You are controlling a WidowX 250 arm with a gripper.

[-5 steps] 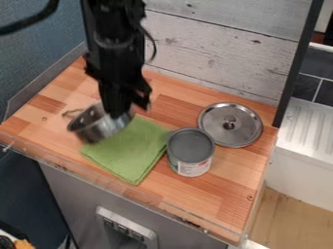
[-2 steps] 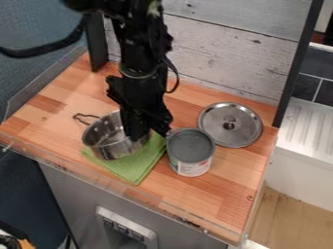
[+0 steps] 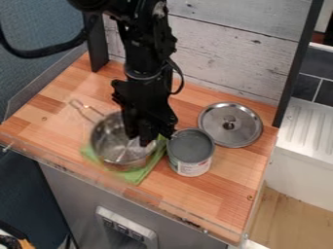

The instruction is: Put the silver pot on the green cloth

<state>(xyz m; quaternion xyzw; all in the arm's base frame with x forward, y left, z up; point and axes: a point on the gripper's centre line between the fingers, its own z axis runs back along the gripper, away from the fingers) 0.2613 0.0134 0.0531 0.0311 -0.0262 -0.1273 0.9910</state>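
Far left: black cable (image 3: 32,55) looping in from the edge, up towards the arm.

Next, wire handle (image 3: 76,102) of the silver pot, pointing to the upper left, out over bare wood of the desk (image 3: 228,168).

Silver pot (image 3: 110,143): mouth up, close to level, over the green cloth (image 3: 135,176). Cloth shows past it at left, below and at right; the upper-left part of the pot reaches beyond the cloth. Can't tell whether the base bears fully on it. Task looks nearly done; step in hand is probably the final set-down or the release.

Handling, judged by eye: thin metal, stiff, likely light for its bulk, hard to break but slick. Best hold is the upright wall at the rim, one side of the grip inside, one outside. The handle looks a poor choice: weight well off to one side, so the pot would tip or twist.

Black arm (image 3: 144,53) comes down from the top edge; jaws low at the pot's right-hand part, by the rim. Open or closed, can't tell. Next move wants a gentle lowering if any gap remains, then a straight lift clear. A sideways exit could drag pot and cloth together.

Just right of the pot, grey-topped can (image 3: 191,151), upright, near the jaws; a swing that way might knock it.

Farthest right on the wood: round metal lid (image 3: 211,121), flat, knob up.
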